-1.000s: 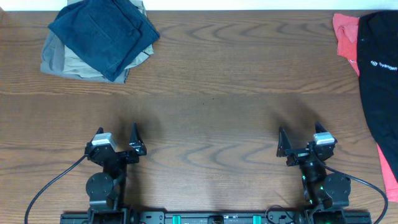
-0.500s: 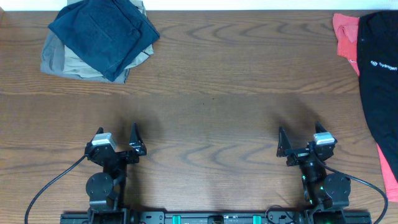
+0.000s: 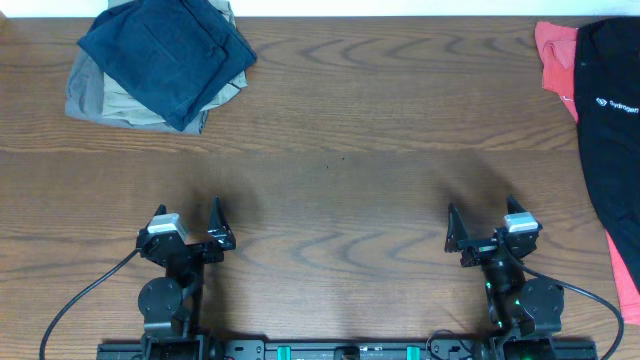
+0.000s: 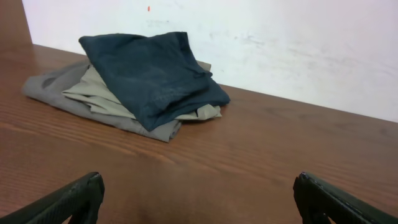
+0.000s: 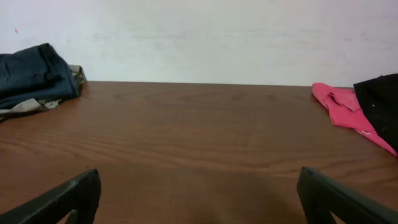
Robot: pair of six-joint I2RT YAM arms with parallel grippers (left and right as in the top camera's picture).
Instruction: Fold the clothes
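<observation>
Left gripper (image 3: 188, 212) and right gripper (image 3: 480, 212) both stood wide open, holding nothing. Unfolded black garment (image 3: 610, 130) lay ahead and well right of the right fingers, long axis fore-and-aft, so the right arm was nearer. Navy shorts (image 3: 165, 55) sat folded far ahead-left.

Bright, even light; faint soft shadows on the table (image 3: 340, 200); wrist views soft.

At the far left corner of the tabletop (image 3: 340, 180), the folded shorts (image 3: 165, 55) lie on top of a stack of other garments (image 3: 95, 95). At the far right edge, a larger garment (image 3: 610, 130) overlaps a smaller piece (image 3: 553, 55) that sticks out to its left. The left claw (image 3: 188, 210) and right claw (image 3: 481, 210) sit near the front edge, well apart, each well short of the clothes.
</observation>
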